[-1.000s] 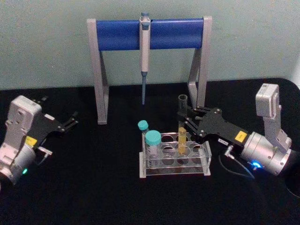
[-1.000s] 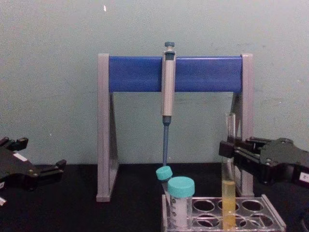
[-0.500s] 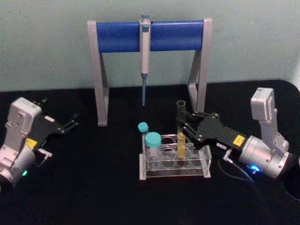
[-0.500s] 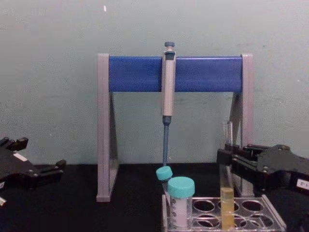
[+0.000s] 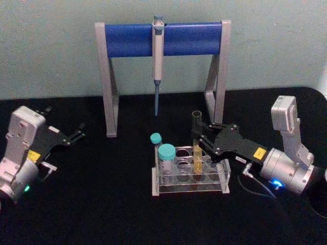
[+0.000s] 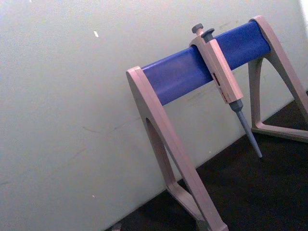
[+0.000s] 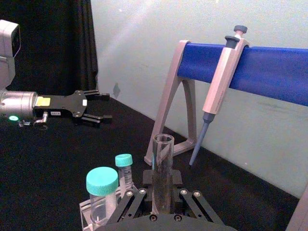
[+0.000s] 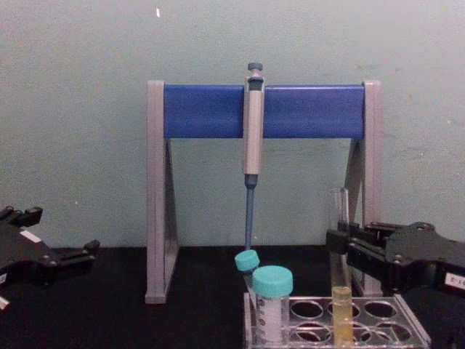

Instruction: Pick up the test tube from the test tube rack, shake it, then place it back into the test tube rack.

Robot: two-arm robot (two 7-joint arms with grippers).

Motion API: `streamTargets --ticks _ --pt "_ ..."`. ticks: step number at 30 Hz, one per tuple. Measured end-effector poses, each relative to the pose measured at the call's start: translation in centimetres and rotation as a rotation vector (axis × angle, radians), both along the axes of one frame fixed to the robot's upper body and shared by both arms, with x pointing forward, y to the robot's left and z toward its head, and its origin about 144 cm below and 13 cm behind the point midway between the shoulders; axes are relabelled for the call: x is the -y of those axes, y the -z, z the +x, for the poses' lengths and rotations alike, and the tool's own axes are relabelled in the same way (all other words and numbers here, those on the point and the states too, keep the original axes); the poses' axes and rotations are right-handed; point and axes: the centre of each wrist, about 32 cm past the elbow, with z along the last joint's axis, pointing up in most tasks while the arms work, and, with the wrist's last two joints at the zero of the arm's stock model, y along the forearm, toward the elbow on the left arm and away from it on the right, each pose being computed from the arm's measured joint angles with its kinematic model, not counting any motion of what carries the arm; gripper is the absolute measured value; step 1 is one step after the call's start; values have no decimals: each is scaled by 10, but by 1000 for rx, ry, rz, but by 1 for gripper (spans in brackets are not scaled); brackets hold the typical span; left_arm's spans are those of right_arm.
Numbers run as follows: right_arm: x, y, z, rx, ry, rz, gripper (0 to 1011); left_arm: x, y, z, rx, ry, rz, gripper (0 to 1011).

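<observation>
The test tube, clear glass with yellow-orange liquid low down, stands upright in a back-row hole of the clear test tube rack. My right gripper reaches in from the right and is shut on the test tube's bare upper part, above the rack. In the chest view the test tube rises out of the rack, with the right gripper clamped around it. The right wrist view shows the tube between the black fingers. My left gripper rests open at the far left of the table.
A grey-and-blue pipette stand stands behind the rack with a pipette hanging from its bar. Two teal-capped tubes occupy the rack's left end. The table is black; a pale wall is behind.
The right gripper has lowered the test tube, and its bottom now sits deeper in the rack hole. The left arm has stayed put.
</observation>
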Motion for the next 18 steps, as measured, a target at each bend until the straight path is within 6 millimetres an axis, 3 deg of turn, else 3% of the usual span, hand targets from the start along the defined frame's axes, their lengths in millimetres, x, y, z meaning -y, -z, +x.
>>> streamTargets --ticks 18 --pt "0 -1 0 -7 9 -8 228 0 0 0 0 0 0 1001"
